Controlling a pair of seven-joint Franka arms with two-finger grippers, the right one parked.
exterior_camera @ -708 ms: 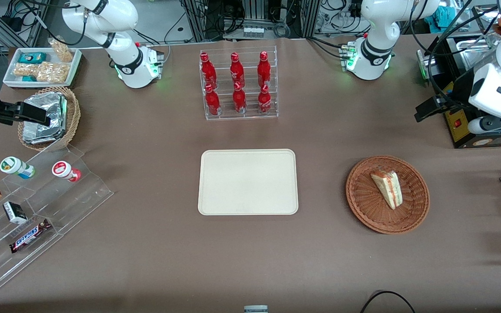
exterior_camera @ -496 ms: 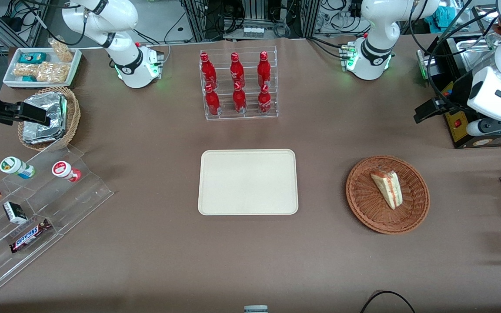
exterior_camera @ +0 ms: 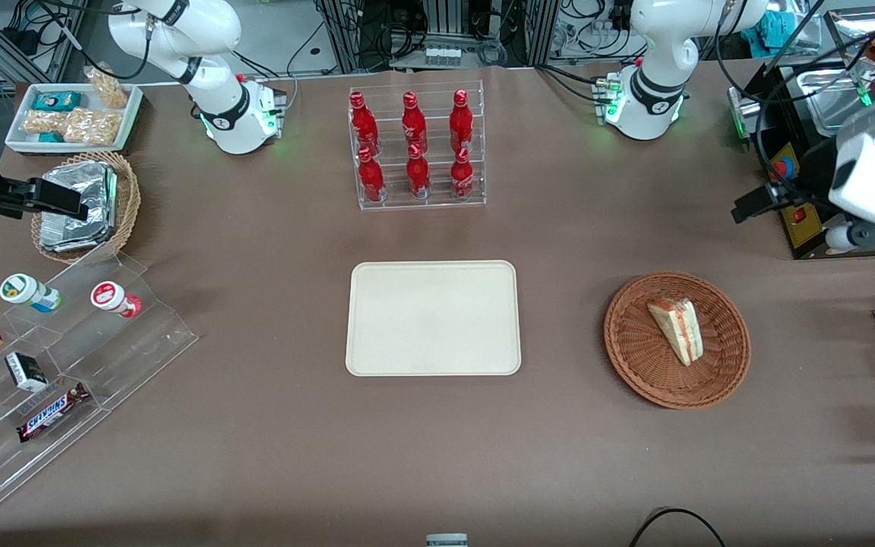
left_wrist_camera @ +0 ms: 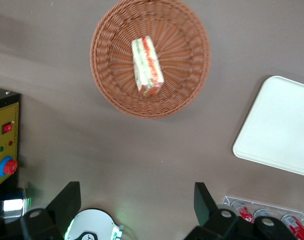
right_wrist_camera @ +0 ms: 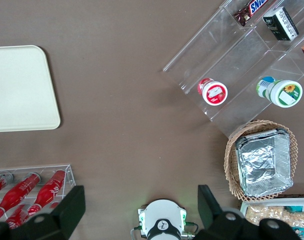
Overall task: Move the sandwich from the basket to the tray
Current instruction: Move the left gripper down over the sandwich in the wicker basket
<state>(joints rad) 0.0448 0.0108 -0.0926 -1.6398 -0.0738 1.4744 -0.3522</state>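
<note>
1. Here, front view: the sandwich (exterior_camera: 676, 330) lies untouched in the wicker basket (exterior_camera: 635, 365), toward the working arm's end; the cream tray (exterior_camera: 433, 317) sits bare mid-table, nearer the camera than the red bottles (exterior_camera: 415, 148); the left gripper (exterior_camera: 756, 203) hangs high, well apart from the basket.
2. Left wrist view: the gripper (left_wrist_camera: 137, 202) has its fingers spread wide with nothing between; the sandwich (left_wrist_camera: 147, 66) rests mid-basket (left_wrist_camera: 187, 85).
3. Judgement: approach step; next, travel over the wedge, descend, straddle its bread faces.

Pincer (left_wrist_camera: 137, 200): high above the desk (exterior_camera: 559, 243), fingers spread.
Basket (exterior_camera: 635, 357): low rim; sandwich (exterior_camera: 677, 330) uncovered.
Basket-to-tray (exterior_camera: 377, 357) lane: bare desk.
Bottle rack (exterior_camera: 416, 148): farther from the camera.
</note>
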